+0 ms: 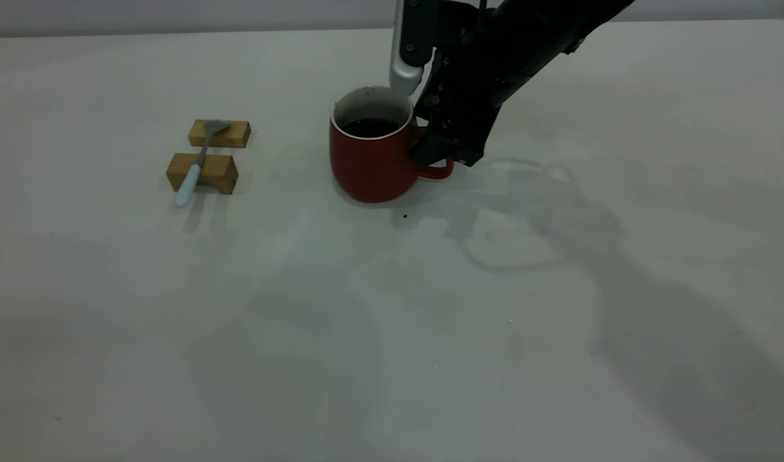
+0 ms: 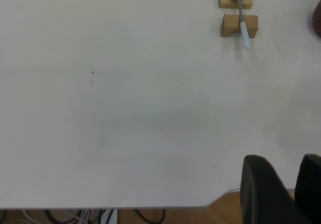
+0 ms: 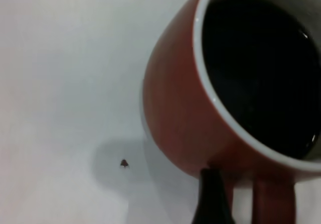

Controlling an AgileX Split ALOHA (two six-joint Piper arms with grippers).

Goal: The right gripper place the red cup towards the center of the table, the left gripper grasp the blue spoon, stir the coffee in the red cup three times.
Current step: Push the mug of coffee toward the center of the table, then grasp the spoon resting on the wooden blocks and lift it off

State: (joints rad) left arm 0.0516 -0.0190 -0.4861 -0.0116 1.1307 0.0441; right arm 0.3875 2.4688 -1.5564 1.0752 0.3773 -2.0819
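Steeply angled down from the far side, my right gripper [image 1: 438,149] pinches the handle of the red cup [image 1: 370,157] of coffee [image 1: 371,127] standing mid-table [image 1: 392,321], while the blue spoon [image 1: 197,165] lies across two wooden blocks [image 1: 211,154] well to its left.

The left hand [image 2: 283,191] hangs over the near edge of the desk [image 2: 125,108], two dark fingers [image 2: 258,184] parted with a gap between them and nothing held. Well ahead of the hand, far across the bare desk, the spoon [image 2: 243,20] lies across two wooden blocks [image 2: 238,13], its grey bowl on the farther block, its pale handle pointing back toward the hand. Cables [image 2: 75,216] hang below the desk edge.
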